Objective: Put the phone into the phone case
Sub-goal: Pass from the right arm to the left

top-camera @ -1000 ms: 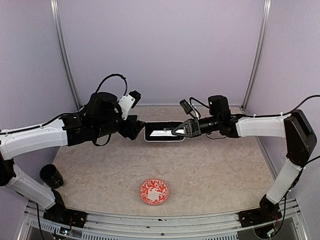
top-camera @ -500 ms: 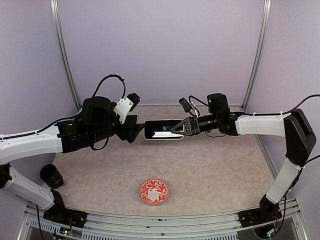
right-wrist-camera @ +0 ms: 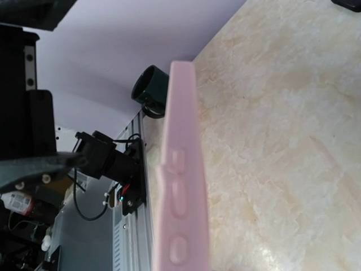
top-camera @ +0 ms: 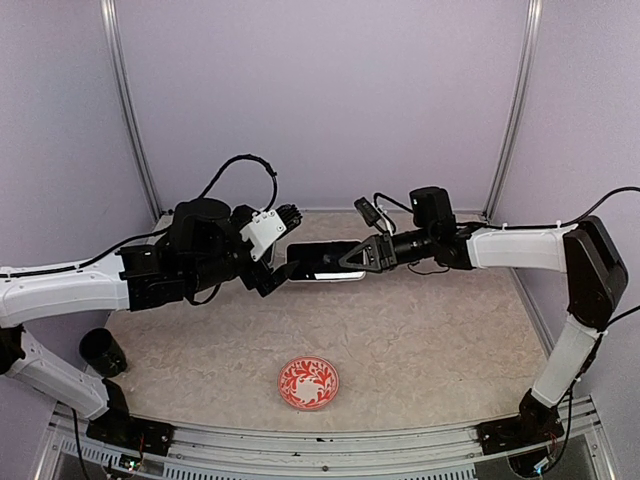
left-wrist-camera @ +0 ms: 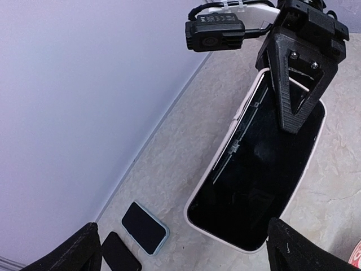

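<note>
The phone [left-wrist-camera: 265, 169] shows a black screen inside the rim of a pale pink phone case [left-wrist-camera: 198, 197]. Both are held in the air above the table. My right gripper [top-camera: 352, 258] is shut on the right end of the cased phone [top-camera: 322, 262], and its black fingers [left-wrist-camera: 294, 96] overlap the screen. The right wrist view shows only the case's pink side edge with its buttons [right-wrist-camera: 181, 186]. My left gripper [top-camera: 276, 276] is open at the phone's left end. Its fingertips [left-wrist-camera: 84, 248] stand on either side of that end, apart from it.
A red patterned plate [top-camera: 308, 383] lies at the front middle. A dark cup [top-camera: 102, 352] stands at the front left. A phone in a blue case [left-wrist-camera: 144, 227] and a dark phone [left-wrist-camera: 119, 254] lie on the table near the back wall.
My left wrist has turned and its open gripper has come in towards the phone's left end. The right gripper has kept its hold, with the phone still at about the same height.
</note>
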